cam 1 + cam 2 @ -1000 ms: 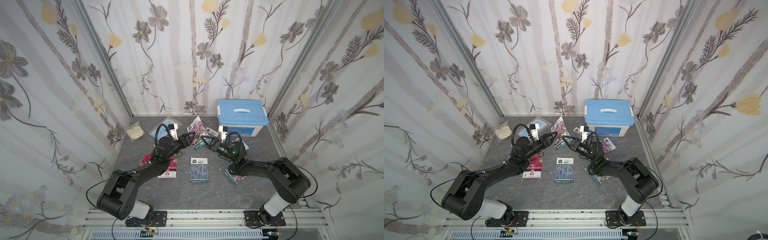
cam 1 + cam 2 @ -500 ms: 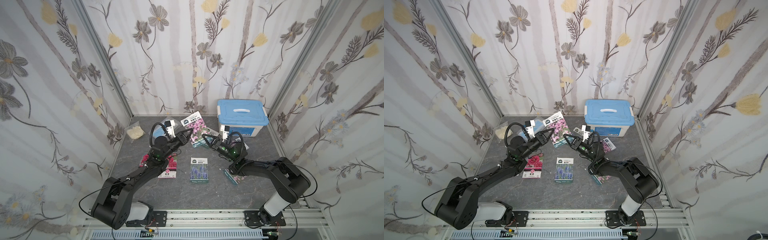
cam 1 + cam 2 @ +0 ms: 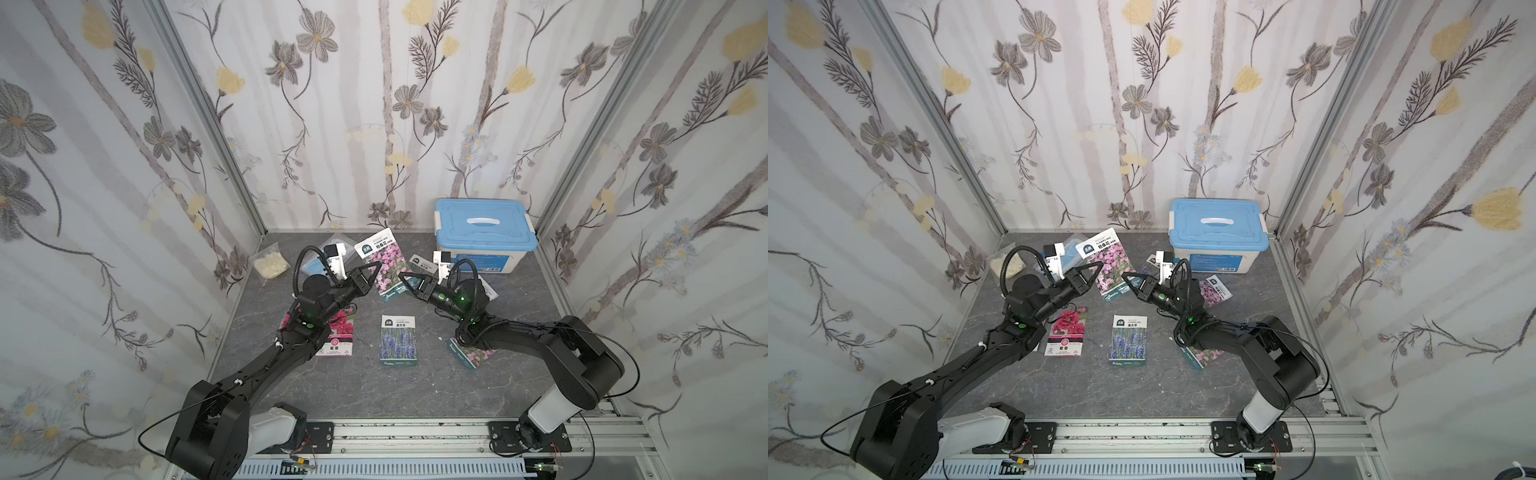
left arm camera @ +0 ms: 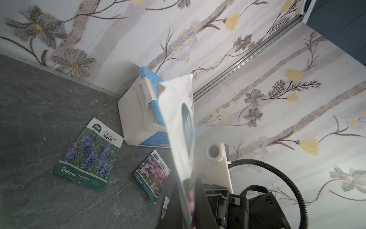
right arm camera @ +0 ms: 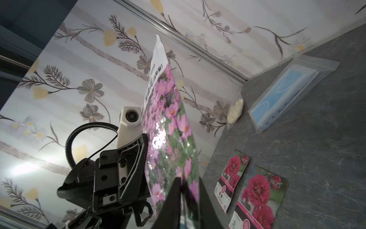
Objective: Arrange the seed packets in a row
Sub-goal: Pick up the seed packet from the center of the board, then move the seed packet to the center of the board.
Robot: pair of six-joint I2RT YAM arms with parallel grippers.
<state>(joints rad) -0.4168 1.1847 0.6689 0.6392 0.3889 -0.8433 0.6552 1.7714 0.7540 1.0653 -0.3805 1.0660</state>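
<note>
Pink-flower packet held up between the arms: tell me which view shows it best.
A top view: the pink-flower packet shows nearly its whole front, label band included, in both top views. The right wrist view catches the front steeply slanted. The left wrist view shows it blurred, nearly edge-on, mostly white.

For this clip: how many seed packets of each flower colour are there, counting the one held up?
Red packets: 2
Pink packets, with the held packet: 3
Lavender packets: 2
Total: 7
</note>
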